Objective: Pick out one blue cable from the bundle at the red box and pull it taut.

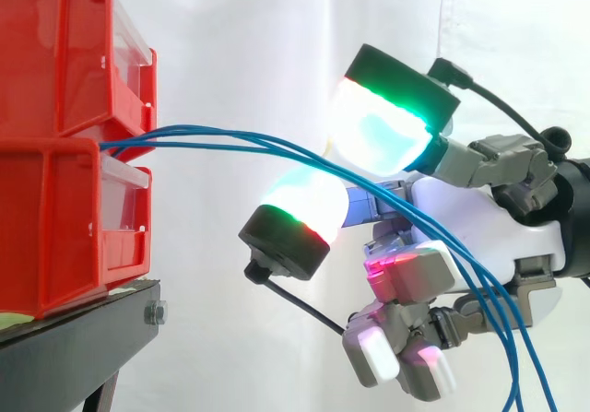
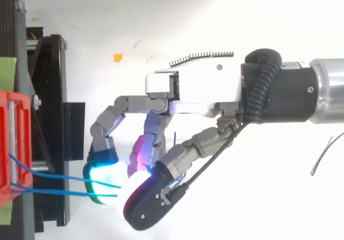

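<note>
Hand (image 1: 479, 228) (image 2: 199, 89): two glowing pads (image 1: 383, 122) are at the blue cables (image 1: 230, 140) (image 2: 54, 176), other fingers curled. Cables exit between the red bins (image 1: 55, 62), sagging past the palm

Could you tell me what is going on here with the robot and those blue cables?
The robot's hand is at the bundle of blue cables, a short way out from the red bins stacked on the black stand. The cables come out from between the two bins, run past the hand and droop down beyond it, so they hang slack rather than taut. Whether the hand has hold of one cable cannot be told from these views.
</note>
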Tool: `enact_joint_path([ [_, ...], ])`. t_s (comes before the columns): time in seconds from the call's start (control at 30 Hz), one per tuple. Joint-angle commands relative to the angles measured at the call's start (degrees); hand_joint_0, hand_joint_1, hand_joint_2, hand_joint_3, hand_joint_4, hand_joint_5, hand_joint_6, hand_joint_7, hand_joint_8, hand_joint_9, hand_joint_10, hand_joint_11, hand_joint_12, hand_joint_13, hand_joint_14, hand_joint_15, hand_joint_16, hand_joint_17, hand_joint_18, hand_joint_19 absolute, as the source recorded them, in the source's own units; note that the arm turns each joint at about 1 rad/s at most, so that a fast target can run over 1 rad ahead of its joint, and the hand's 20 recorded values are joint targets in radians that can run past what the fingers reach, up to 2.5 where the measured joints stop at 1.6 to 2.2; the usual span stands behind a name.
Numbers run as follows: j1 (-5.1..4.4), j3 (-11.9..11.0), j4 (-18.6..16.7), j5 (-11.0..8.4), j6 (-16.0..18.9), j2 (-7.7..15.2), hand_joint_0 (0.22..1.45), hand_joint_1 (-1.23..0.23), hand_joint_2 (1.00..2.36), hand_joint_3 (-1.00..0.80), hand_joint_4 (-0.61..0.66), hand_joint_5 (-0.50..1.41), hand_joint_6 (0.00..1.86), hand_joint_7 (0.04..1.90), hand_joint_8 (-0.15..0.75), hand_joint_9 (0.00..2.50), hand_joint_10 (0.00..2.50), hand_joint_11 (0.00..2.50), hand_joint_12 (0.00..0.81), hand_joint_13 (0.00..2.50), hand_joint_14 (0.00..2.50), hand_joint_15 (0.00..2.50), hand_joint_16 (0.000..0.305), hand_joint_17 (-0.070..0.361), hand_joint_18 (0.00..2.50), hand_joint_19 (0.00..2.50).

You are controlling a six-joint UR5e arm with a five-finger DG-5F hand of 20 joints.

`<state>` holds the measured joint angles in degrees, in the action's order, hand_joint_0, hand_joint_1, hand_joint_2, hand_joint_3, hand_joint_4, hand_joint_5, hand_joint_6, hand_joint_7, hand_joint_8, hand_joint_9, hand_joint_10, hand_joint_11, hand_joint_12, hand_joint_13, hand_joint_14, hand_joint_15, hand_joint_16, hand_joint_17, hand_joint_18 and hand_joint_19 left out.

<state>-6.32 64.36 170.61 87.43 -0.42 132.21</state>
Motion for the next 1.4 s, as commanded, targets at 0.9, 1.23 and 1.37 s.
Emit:
enact_joint_path([
  [0.9, -0.01, 0.0, 0.3, 0.02, 0.0, 0.0, 0.81, -0.98, 1.00, -0.50, -0.24, -0.09, 0.94, 1.15, 0.278, 1.31, 0.03, 0.83, 0.312, 1.02, 0.02, 0.49, 0.047, 0.105, 1.07, 0.64],
  [1.23, 0.08, 0.0, 0.3, 0.02, 0.0, 0.0, 0.71, -0.99, 1.00, -0.50, -0.24, -0.08, 0.93, 1.09, 0.257, 1.37, 0.03, 0.85, 0.308, 1.06, 0.02, 0.50, 0.046, 0.103, 1.09, 0.63],
  [1.37, 0.08, 0.0, 0.3, 0.02, 0.0, 0.0, 0.67, -1.01, 1.00, -0.50, -0.19, -0.08, 0.93, 1.09, 0.260, 1.38, 0.03, 0.85, 0.308, 1.07, 0.02, 0.51, 0.046, 0.102, 1.10, 0.64],
])
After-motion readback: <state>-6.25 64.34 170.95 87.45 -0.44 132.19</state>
